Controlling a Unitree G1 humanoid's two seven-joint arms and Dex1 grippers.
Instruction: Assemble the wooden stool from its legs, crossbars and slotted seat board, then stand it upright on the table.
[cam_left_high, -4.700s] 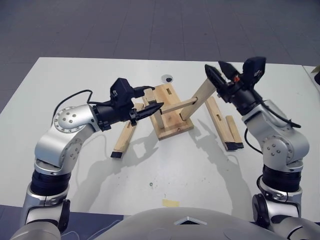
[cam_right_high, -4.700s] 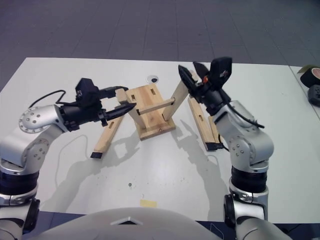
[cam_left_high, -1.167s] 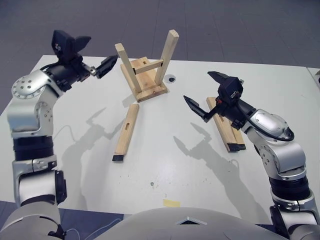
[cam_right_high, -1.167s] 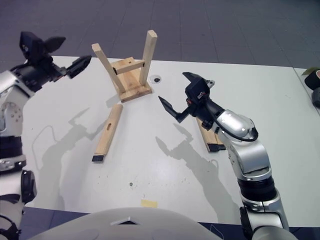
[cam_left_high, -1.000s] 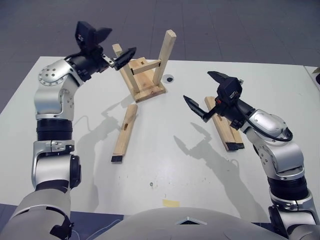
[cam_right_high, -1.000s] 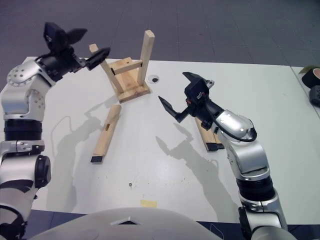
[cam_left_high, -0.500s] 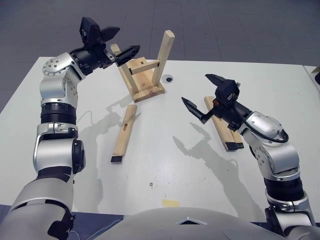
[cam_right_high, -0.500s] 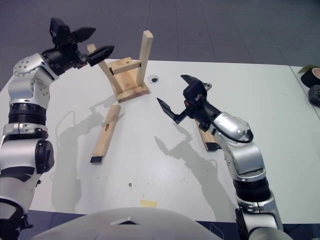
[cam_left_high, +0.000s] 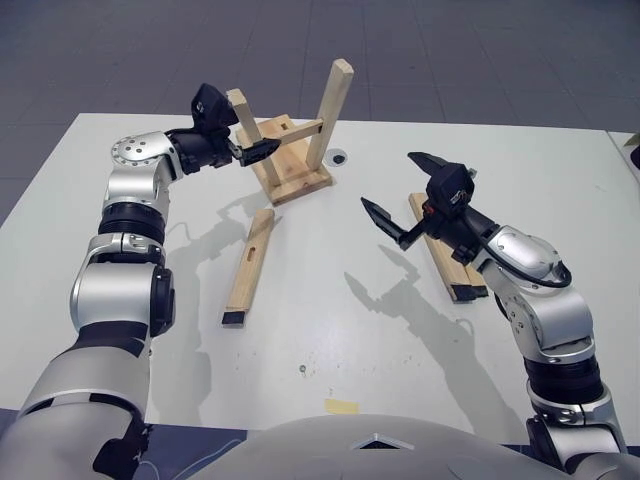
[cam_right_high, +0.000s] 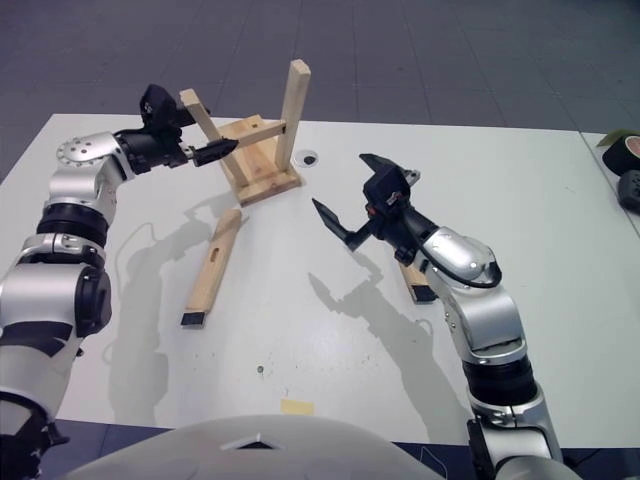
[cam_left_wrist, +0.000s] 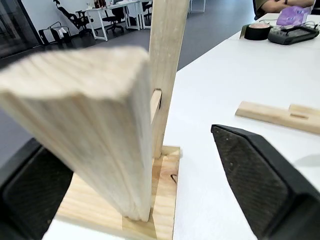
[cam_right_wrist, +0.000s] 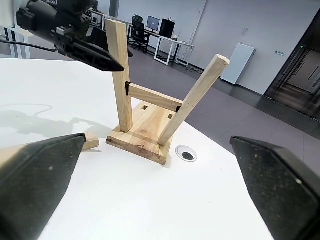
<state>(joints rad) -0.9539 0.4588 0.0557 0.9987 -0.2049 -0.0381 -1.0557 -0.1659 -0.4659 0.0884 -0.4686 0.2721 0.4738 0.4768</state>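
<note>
The slotted seat board (cam_left_high: 292, 178) lies flat on the table's far side. Two legs stand up from it, joined by a crossbar (cam_left_high: 298, 130). My left gripper (cam_left_high: 247, 140) is open around the upper part of the left leg (cam_left_high: 250, 135); in the left wrist view that leg (cam_left_wrist: 100, 125) stands between the wide-apart pads (cam_left_wrist: 255, 195). The right leg (cam_left_high: 332, 105) leans outward. My right gripper (cam_left_high: 390, 182) hangs open over the table right of the stool, holding nothing. One loose leg (cam_left_high: 250, 262) lies in front of the stool, and more wooden pieces (cam_left_high: 447, 255) lie under my right arm.
A round cable hole (cam_left_high: 339, 156) sits in the white table just right of the seat board. A scrap of yellow tape (cam_left_high: 340, 406) lies near the front edge. A roll of tape (cam_right_high: 622, 150) rests on a neighbouring surface at far right.
The half-built stool went from between both grippers to farther back and left, still resting on its seat board, legs up. My left gripper swung in from the upper left and now straddles the left leg.
</note>
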